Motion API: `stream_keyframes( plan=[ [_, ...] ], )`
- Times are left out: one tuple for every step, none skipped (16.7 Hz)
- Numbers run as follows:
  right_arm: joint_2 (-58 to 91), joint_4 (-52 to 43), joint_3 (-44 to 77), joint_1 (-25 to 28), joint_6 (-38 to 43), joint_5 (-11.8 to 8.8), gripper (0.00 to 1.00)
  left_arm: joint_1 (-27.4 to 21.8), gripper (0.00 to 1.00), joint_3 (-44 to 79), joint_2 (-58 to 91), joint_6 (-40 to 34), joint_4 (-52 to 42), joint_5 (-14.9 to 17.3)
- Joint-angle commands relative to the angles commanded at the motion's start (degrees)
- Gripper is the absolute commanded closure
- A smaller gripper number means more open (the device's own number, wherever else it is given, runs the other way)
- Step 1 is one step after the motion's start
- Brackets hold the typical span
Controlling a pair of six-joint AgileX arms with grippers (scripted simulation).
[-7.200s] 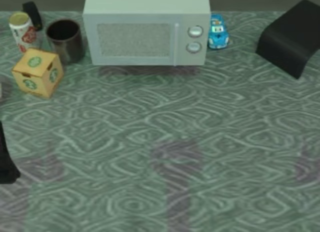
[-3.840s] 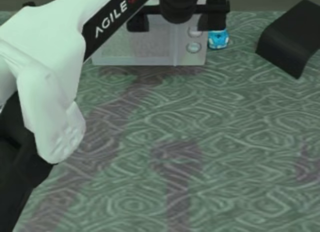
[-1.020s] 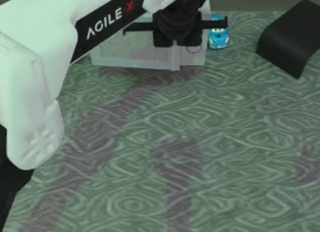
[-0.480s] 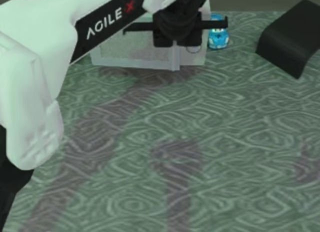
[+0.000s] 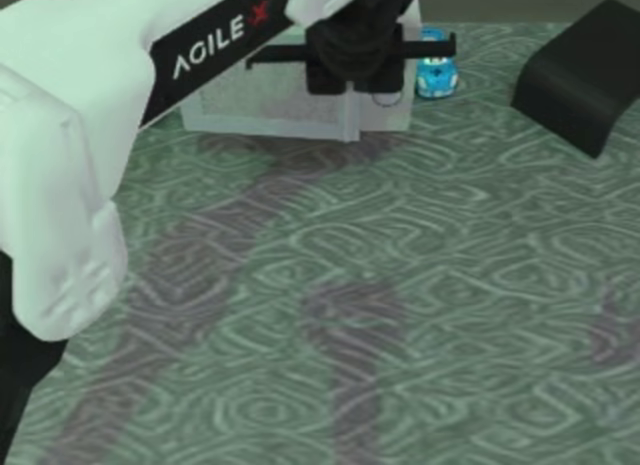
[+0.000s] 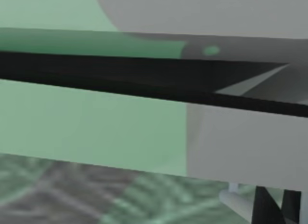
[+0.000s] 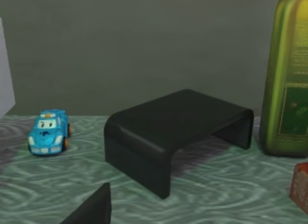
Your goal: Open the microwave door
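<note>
The pale microwave (image 5: 395,110) stands at the table's back, largely covered by my left arm. My left gripper (image 5: 350,70) sits at the right edge of the microwave door (image 5: 240,105). That edge stands slightly out from the body. In the left wrist view a dark gap and the pale green casing (image 6: 96,123) show. There the left gripper (image 6: 278,207) has its black fingers (image 6: 262,209) shut on the slim handle (image 6: 236,201). My right arm is parked out of the top view. Only one dark fingertip (image 7: 94,209) of it shows, with nothing beside it.
A blue toy car (image 5: 436,73) sits just right of the microwave. A black angular box (image 5: 580,75) stands at the back right. The right wrist view also shows a green bottle (image 7: 288,74) and a reddish object (image 7: 301,192).
My left arm came in, dropped its gripper onto the door handle and drew the door edge slightly outward. Over the last second nothing has visibly moved.
</note>
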Motion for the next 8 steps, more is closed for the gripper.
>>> stream_keyframes(
  plan=[
    [0.00, 0.00, 0.00, 0.00, 0.00, 0.00, 0.00, 0.01, 1.00, -0.21, -0.17, 0.14, 0.15, -0.02],
    [0.00, 0.00, 0.00, 0.00, 0.00, 0.00, 0.00, 0.05, 1.00, -1.02, -0.77, 0.63, 0.66, -0.04],
    [0.00, 0.00, 0.00, 0.00, 0.00, 0.00, 0.00, 0.17, 1.00, -2.42, -1.67, 1.31, 1.39, 0.04],
    [0.00, 0.00, 0.00, 0.00, 0.00, 0.00, 0.00, 0.30, 1.00, -4.22, -2.76, 2.09, 2.24, 0.27],
    [0.00, 0.00, 0.00, 0.00, 0.00, 0.00, 0.00, 0.38, 1.00, -6.13, -3.93, 2.92, 3.23, 0.63],
    [0.00, 0.00, 0.00, 0.00, 0.00, 0.00, 0.00, 0.41, 1.00, -7.94, -5.04, 3.73, 4.23, 1.04],
    [0.00, 0.00, 0.00, 0.00, 0.00, 0.00, 0.00, 0.43, 1.00, -9.43, -5.94, 4.43, 5.06, 1.41],
    [0.00, 0.00, 0.00, 0.00, 0.00, 0.00, 0.00, 0.44, 1.00, -10.39, -6.54, 4.90, 5.59, 1.66]
  ],
)
